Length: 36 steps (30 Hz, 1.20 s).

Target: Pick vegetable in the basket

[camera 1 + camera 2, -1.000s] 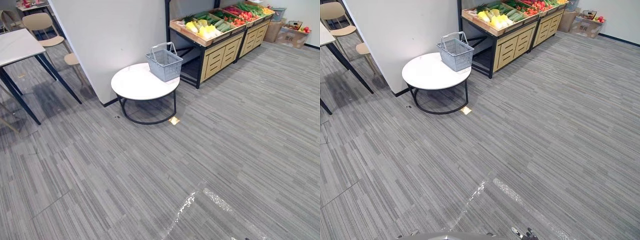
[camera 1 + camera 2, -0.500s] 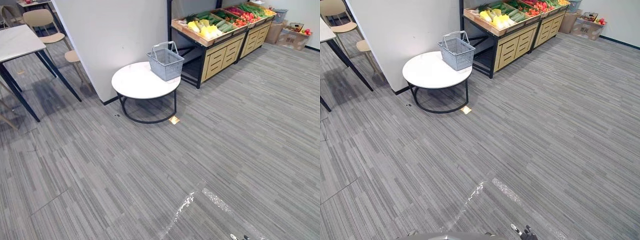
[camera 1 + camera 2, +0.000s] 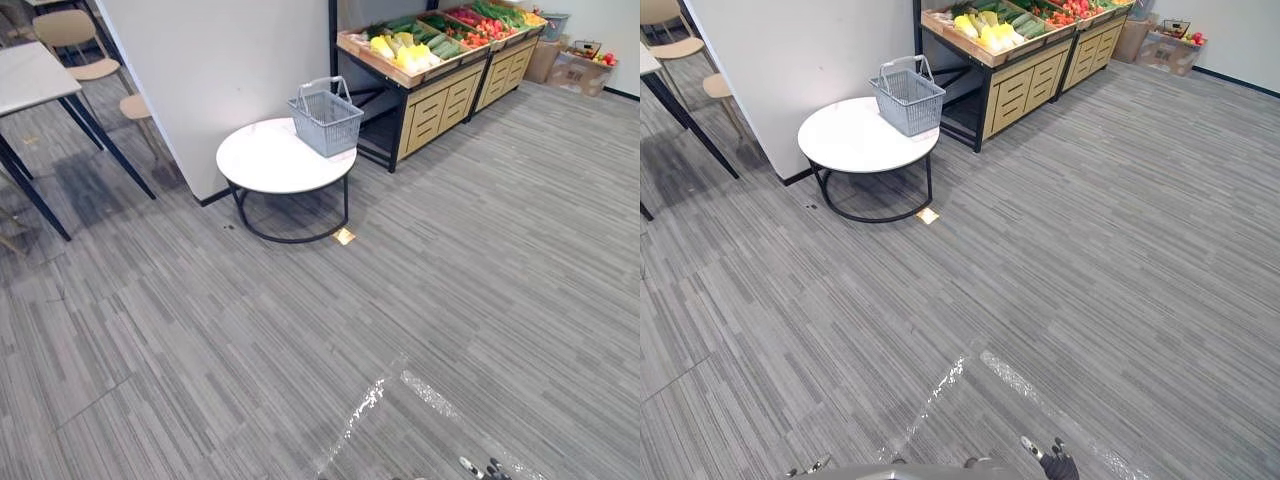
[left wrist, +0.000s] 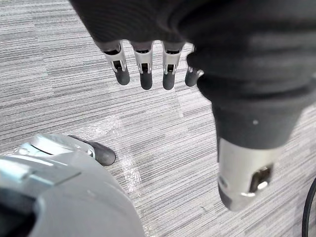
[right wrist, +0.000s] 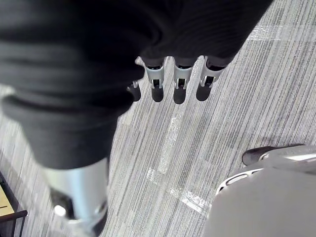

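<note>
A wide stretch of grey striped floor [image 3: 480, 260] lies between the robot and everything the task needs. Far off, past a white wall [image 3: 230, 60], a wooden produce stand [image 3: 440, 95] slopes its trays outward, probably so the stock is easy to reach. Just beside it is a round white table [image 3: 270, 160]. The grey wire basket [image 3: 326, 120] sits upright and empty on the table's edge nearest the stand, handles raised, which should keep the carry short. The vegetables [image 3: 410, 52], yellow, green and red, all lie in the stand's trays. The left robot hand [image 4: 146, 69] and right robot hand [image 5: 178, 84] hang over bare floor with fingers straight and loose, holding nothing, since nothing is within reach.
</note>
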Available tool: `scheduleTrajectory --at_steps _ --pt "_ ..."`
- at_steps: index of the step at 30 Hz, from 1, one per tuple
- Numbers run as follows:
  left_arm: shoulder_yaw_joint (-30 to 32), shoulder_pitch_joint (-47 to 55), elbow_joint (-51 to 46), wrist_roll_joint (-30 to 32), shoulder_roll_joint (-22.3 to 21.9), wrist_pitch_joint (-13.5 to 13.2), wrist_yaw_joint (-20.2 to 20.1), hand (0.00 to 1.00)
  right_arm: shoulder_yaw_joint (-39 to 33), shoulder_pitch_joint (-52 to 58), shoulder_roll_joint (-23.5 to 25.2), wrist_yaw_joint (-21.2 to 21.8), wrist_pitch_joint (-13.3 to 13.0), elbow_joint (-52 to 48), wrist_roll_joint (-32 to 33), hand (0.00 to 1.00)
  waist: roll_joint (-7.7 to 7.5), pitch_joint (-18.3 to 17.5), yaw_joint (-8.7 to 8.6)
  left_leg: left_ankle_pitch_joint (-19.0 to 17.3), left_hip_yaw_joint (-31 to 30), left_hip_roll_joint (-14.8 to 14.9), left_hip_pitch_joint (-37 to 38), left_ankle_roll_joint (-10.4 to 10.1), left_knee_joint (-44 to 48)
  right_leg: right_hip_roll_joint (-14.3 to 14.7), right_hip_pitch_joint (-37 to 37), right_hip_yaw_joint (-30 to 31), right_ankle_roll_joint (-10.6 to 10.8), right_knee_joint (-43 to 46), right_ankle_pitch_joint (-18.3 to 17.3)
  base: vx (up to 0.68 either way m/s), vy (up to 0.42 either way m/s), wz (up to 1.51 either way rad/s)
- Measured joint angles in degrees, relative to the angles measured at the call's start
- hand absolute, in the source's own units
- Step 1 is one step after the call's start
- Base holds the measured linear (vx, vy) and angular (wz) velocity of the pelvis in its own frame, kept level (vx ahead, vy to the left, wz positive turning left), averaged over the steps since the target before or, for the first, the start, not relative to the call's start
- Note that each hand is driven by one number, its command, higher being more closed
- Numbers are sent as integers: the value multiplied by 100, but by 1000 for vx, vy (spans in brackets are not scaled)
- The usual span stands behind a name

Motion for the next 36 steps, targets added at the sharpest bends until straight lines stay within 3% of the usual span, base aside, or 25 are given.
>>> scheduleTrajectory --at_steps 2,4,5,6,9,11,13,14,15,16,17,18,20,21,23,24,25,26,27,29,31,33,34,35,36 --pt "420 83 -190 2 -109 2 5 0 62 108 14 -2 -1 -309 -4 0 29 56 1 -330 307 219 -371 -69 992 27 -53 -6 -81 334 -304 -41 -41 -1" --pt "828 78 -416 0 -256 -8 40 0 255 176 -33 -28 5 -493 -10 0 4 151 -17 -64 657 561 -1452 13 3055 3 -59 -72 -200 481 -403 1 -37 19" --pt "900 103 -493 -16 -329 -6 57 0 287 176 -71 -57 7 -517 -7 0 24 231 69 -118 712 709 -1826 30 3774 -13 71 -70 -203 493 -444 70 -7 5" --pt "913 120 -538 -20 -376 -13 66 0 283 183 -77 -75 9 -538 -7 0 44 287 95 -174 752 745 -1933 6 3878 -51 129 -71 -173 493 -479 141 65 2" --pt "899 172 -597 -107 -445 -182 61 0 277 153 -101 -57 -9 -641 -15 0 10 352 152 -148 960 677 -1962 44 2666 -344 415 18 -35 471 -608 187 137 -6" --pt "900 241 -638 -119 -479 -230 65 0 276 94 -133 10 -69 -658 -189 0 42 350 160 375 873 696 -1959 -23 905 -497 487 169 165 432 -732 388 292 -22" --pt "902 309 -643 -119 -523 -258 73 0 272 98 -175 19 -96 -651 -220 0 112 368 197 629 793 832 -1972 -155 243 -521 593 301 322 403 -859 391 352 -31" --pt "911 357 -613 -125 -579 -265 82 0 198 110 -202 28 -106 -592 -227 0 198 364 264 928 645 993 -1967 -239 181 -532 871 447 477 258 -987 439 431 -34" --pt "916 386 -563 -125 -557 -268 82 0 172 116 -170 30 -105 -556 -234 0 194 343 291 1201 636 940 -1955 -241 356 -599 1019 534 464 155 -1054 575 481 -43" --pt "901 447 -503 -119 -476 -288 73 0 24 71 -93 38 -108 -377 -339 0 90 248 335 1219 668 742 -1952 -166 766 -761 1256 725 371 -45 -1098 429 255 -31" --pt "899 454 -486 -119 -432 -322 69 0 -32 -25 -15 43 -100 -301 -425 0 -37 176 322 968 720 642 -2029 72 1063 -778 1283 973 283 33 -1002 537 245 -10" --pt "857 344 -404 -118 -332 -294 63 0 -43 -41 77 27 -109 -326 -460 0 -126 134 256 710 736 444 -2060 174 1295 -873 1195 1013 290 351 -806 513 242 11" --pt "744 172 -293 -114 -224 -160 18 0 -199 -59 101 -20 -79 -319 -506 0 -166 80 224 379 764 195 -1993 342 1559 -1084 1051 1176 449 1002 -536 536 296 26" --pt "736 93 -292 -108 -192 -111 -25 0 -293 -74 135 -40 -46 -275 -573 0 -234 56 250 81 909 23 -1778 459 1646 -1296 737 1286 597 1932 -206 455 267 12" --pt "729 28 -289 -104 -170 -98 -38 0 -338 -124 140 -36 -41 -268 -574 0 -261 62 237 -155 976 -104 -1514 480 1611 -1439 314 1402 745 2920 466 386 223 -12" --pt "634 27 -292 -106 -109 -91 -50 0 -356 -166 145 -22 -46 -274 -574 0 -279 73 222 -311 1053 -223 -1133 537 1408 -1638 -169 1380 801 3925 1200 411 204 -25" --pt "513 20 -293 -105 -57 -95 -53 0 -346 -167 137 -21 -52 -286 -574 0 -277 92 173 -350 1064 -297 -814 544 1179 -1737 -518 1241 630 4648 1070 408 185 -27" --pt "403 0 -292 -80 -14 -142 -52 0 -306 -174 117 -43 -52 -386 -569 0 -247 109 52 -357 1051 -317 -293 544 802 -1715 -831 932 297 5181 848 412 151 -17" --pt "342 -10 -298 -54 1 -191 -38 0 -227 -168 91 -70 -65 -398 -552 0 -217 120 19 -347 1048 -315 -57 534 609 -1681 -958 729 237 5275 673 384 121 -9" --pt "158 -285 -330 25 -24 -345 -26 0 -106 -142 45 -200 -91 -398 -108 0 -151 130 -69 -377 1045 -235 613 525 169 -1558 -1436 -113 207 4819 33 435 67 -2" --pt "75 -542 -516 7 -84 -473 -31 0 -76 -84 7 -259 -126 -393 71 0 -56 197 -82 -511 1039 -98 889 514 122 -1379 -1786 -537 195 3792 -102 467 -41 7" --pt "66 -676 -807 -6 -253 -604 -49 0 -65 14 -31 -294 -213 -418 56 0 103 295 -113 -612 1017 109 1105 445 93 -1148 -1984 -877 271 2316 14 483 -82 20" --pt "78 -695 -984 -15 -264 -679 -71 0 -95 86 14 -309 -237 -457 48 0 139 306 -195 -622 972 192 1207 425 18 -1006 -2034 -864 277 1183 325 620 -191 39" --pt "117 -703 -1147 -25 -329 -698 -139 0 -98 167 30 -327 -261 -538 30 0 154 311 -237 -713 890 286 1322 272 20 -873 -2041 -645 306 125 669 519 -175 42" --pt "122 -696 -1208 -75 -390 -717 -179 0 -95 211 35 -330 -261 -590 -12 0 159 315 -228 -797 850 324 1403 156 23 -813 -2028 -485 343 -176 764 579 -238 48"
